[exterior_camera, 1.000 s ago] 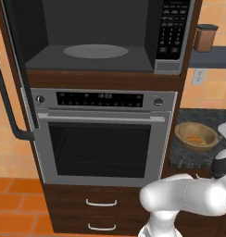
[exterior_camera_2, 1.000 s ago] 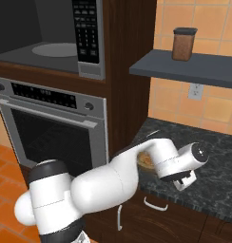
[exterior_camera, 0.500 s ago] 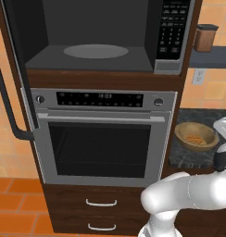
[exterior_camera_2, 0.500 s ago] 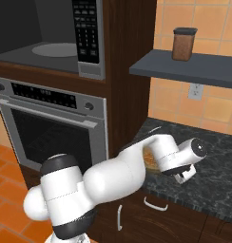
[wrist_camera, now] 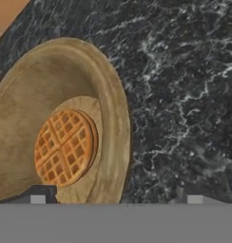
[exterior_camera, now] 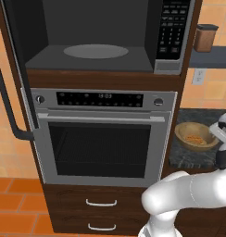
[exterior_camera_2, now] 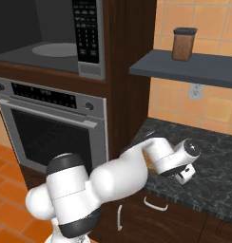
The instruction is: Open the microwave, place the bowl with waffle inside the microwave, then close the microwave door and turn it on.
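A: Microwave (exterior_camera: 105, 37) is seen with its cavity exposed; the turntable (exterior_camera: 96, 51) lies bare on the grey floor. The microwave door (exterior_camera: 10, 83) is swung out to the left edge of the left base view, its black bar handle (exterior_camera: 8, 111) seen edge-on. The keypad (exterior_camera_2: 87, 31) sits to the right of the cavity.

B: Bowl position?

A: The bowl (wrist_camera: 56, 118) is seen on the dark speckled bench (wrist_camera: 184, 95), right of the oven (exterior_camera: 103, 134) column and below the microwave level. In the left base view it is near the bench's front edge (exterior_camera: 194, 136). The waffle (wrist_camera: 64, 147) lies flat on the bowl's inner base, roughly centred, grid pattern up.

B: Claw state?

A: The claw (wrist_camera: 113, 199) is spread wide, nothing held. In the hand view one fingertip (wrist_camera: 38, 197) is seen over the bowl's interior, the other over bare bench outside the rim, so the near rim is straddled. Contact with the rim cannot be told. In the right base view the hand (exterior_camera_2: 182, 159) is seen low over the bench, with the arm in front of the bowl.

B: Anything else nearby?

A: A brown canister (exterior_camera_2: 183, 43) with a dark lid is seen upright on the grey shelf (exterior_camera_2: 194, 66) above the bench, well apart from the bowl. A wall outlet (exterior_camera_2: 196, 91) is mounted under the shelf.
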Robot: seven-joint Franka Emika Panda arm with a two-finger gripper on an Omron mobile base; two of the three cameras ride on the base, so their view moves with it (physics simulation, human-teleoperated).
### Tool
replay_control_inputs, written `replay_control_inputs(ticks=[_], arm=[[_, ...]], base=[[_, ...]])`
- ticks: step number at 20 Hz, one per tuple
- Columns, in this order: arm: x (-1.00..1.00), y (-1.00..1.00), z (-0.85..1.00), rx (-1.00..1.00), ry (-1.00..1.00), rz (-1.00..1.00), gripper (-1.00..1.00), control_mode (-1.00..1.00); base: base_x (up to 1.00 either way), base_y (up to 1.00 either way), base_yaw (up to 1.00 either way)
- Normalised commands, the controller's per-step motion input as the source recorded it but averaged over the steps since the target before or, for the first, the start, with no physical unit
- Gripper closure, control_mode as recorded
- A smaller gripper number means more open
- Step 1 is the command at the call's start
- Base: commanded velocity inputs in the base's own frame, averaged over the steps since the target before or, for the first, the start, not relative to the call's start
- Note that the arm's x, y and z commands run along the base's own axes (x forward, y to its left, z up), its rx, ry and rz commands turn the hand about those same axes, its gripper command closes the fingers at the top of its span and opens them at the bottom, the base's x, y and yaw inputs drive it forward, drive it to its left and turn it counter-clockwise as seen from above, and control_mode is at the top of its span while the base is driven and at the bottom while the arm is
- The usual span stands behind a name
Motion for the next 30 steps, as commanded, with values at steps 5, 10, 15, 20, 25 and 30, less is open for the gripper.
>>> replay_control_inputs(ticks=[5,10,15,20,25,30], arm=[[0.32,0.01,-0.26,-0.07,0.03,0.00,-1.00,-1.00],[0.41,0.00,-0.19,0.00,0.13,0.00,-1.00,-1.00],[0.15,0.00,-0.23,0.00,0.20,0.00,-1.00,-1.00],[0.00,0.00,-0.04,0.00,0.07,0.00,1.00,-1.00],[0.00,0.19,0.00,0.00,0.00,0.00,1.00,-1.00],[-0.06,0.15,0.00,0.03,-0.02,-0.01,1.00,-1.00]], base=[[0.00,0.00,0.00],[0.00,0.00,0.00],[0.00,0.00,0.00],[0.00,0.00,0.00],[0.00,0.00,0.00],[0.00,0.00,0.00]])
